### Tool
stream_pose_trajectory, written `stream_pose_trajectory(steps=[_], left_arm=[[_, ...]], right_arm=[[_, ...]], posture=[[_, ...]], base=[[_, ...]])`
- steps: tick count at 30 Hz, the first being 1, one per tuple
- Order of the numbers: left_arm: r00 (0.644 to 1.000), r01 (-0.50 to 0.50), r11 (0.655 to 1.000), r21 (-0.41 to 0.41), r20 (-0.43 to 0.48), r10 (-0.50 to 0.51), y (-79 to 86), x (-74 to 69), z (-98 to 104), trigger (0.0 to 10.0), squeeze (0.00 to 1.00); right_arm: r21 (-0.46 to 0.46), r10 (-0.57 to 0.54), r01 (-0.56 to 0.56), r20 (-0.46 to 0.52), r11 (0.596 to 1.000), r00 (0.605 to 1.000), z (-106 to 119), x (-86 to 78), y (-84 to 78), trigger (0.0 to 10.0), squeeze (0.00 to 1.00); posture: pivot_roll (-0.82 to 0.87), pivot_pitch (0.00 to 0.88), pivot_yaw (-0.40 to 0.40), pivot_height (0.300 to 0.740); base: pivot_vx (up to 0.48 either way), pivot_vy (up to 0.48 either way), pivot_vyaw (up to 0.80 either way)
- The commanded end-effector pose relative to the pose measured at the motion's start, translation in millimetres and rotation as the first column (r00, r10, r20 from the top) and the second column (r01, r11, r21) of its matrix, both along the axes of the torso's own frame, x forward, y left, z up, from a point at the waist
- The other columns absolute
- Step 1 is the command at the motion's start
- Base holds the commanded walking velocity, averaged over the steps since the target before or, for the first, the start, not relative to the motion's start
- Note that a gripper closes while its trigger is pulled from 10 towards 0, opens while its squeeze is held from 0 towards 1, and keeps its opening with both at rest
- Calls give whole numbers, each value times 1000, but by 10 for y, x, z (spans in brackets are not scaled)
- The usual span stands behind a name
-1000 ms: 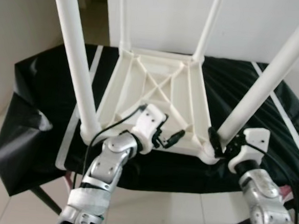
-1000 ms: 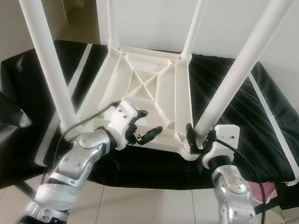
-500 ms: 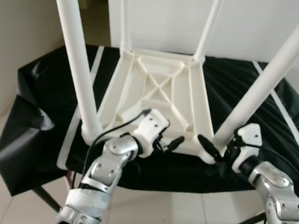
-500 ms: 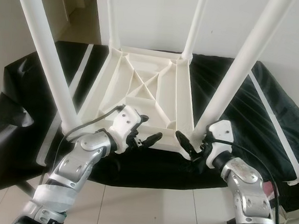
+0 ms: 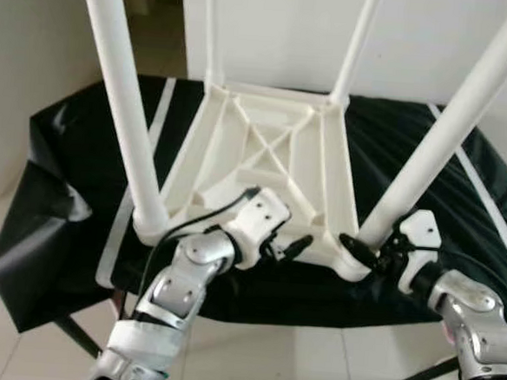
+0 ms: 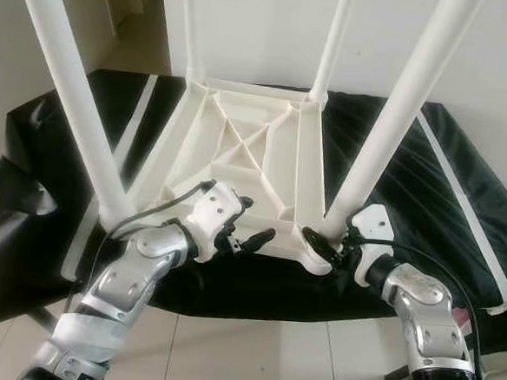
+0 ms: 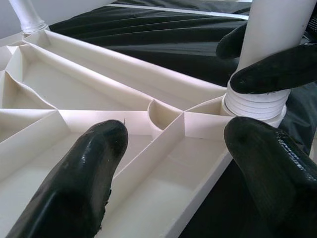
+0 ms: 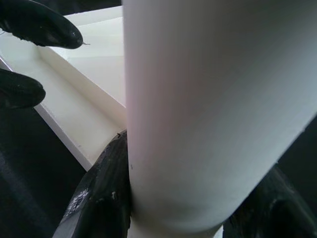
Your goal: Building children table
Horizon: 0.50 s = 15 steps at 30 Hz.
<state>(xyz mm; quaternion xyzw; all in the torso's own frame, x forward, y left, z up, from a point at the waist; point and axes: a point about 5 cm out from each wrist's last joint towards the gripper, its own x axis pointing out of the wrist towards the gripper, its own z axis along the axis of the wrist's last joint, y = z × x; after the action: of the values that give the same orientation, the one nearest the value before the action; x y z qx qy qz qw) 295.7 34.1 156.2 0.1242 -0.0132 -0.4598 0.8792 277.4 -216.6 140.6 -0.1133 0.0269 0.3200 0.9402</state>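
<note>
L gripper [image 5: 286, 244] fingers spread; R gripper [image 6: 326, 245] clamped, 2 fingers closed, both arms raised fwd.

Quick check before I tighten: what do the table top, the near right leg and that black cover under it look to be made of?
Table top: likely moulded plastic, off-white, matte; its underside shows thin cast ribs and a cross brace. Near right leg: smooth white tube, probably plastic too, with a ridged collar at the socket. Black cover: thin glossy sheeting, creased and draped, plastic or coated fabric. The right gripper has its jaws around that leg.
</note>
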Motion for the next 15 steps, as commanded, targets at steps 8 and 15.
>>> stream_pose_trajectory(steps=[8, 15], left_arm=[[1000, 3, 1000, 13, -8, -3, 5, -17, -14, 10000, 0], [1000, 1, 1000, 12, -15, -1, 2, -32, -31, 10000, 0]], right_arm=[[19, -8, 9, -66, 1000, 998, -117, -96, 11, 10000, 0], [81, -120, 126, -73, 989, 990, -100, -136, 133, 10000, 0]], posture=[[-58, 32, -15, 740], [-59, 40, -22, 740]], base=[[0, 0, 0], [0, 0, 0]])
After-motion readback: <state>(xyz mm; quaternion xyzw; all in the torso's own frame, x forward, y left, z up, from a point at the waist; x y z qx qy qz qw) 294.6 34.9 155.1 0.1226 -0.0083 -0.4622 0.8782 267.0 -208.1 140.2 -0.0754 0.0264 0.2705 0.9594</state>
